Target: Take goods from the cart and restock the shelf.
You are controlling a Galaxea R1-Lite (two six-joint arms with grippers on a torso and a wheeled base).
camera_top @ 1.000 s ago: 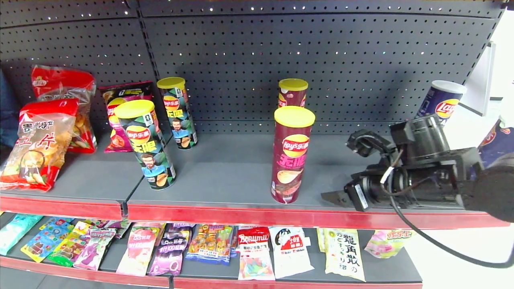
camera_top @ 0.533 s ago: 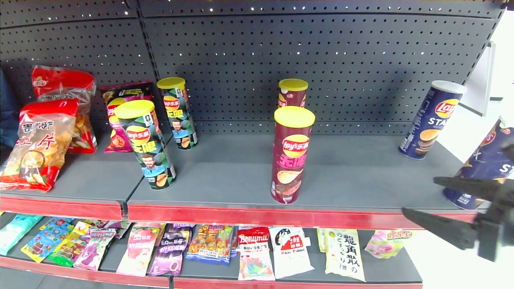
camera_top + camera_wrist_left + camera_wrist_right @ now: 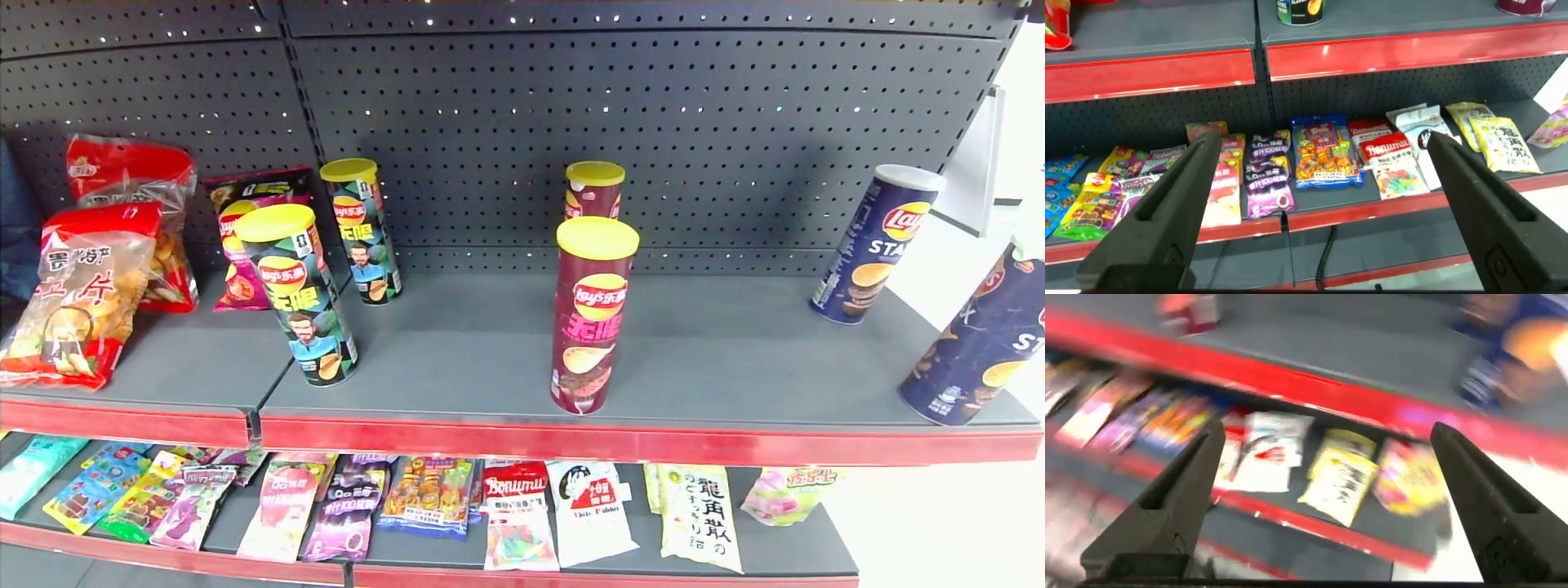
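The left gripper (image 3: 1320,137) hangs low before the shelving, its two dark fingers set wide apart. Just past them runs the red front edge of the lower shelf (image 3: 1396,204), where flat sweet packets (image 3: 1323,151) lie face up in a row, many-coloured, their print too small to make out. The right gripper (image 3: 1327,429) likewise has its fingers spread wide, before a smeared stretch of that same shelf; the dark blue shape (image 3: 1511,351) above the red lip is probably a navy can, though the blur leaves that unsure.

In the head view the red lip (image 3: 637,445) fronts the upper shelf (image 3: 735,351). The front navy can (image 3: 976,343) stands at the right front corner, just behind the lip and close to the shelf's end. The front maroon can (image 3: 592,318), yellow-lidded with a red-and-yellow roundel, stands near the lip at mid-shelf; a wide bare stretch of grey board lies between the two. The front green can (image 3: 298,294), with a yellow lid and a bearded figure on its label, stands farther left beside the seam between the boards; a red bag (image 3: 82,294) leans at the far left.

Farther back, the rear navy can (image 3: 878,245), white-lidded, stands near the right end. The rear maroon can (image 3: 594,189) is directly behind its twin and the rear green can (image 3: 361,230) behind its own; a purple bag (image 3: 245,237) and a second red bag (image 3: 135,204) stand beside them, against the pegboard (image 3: 653,122).
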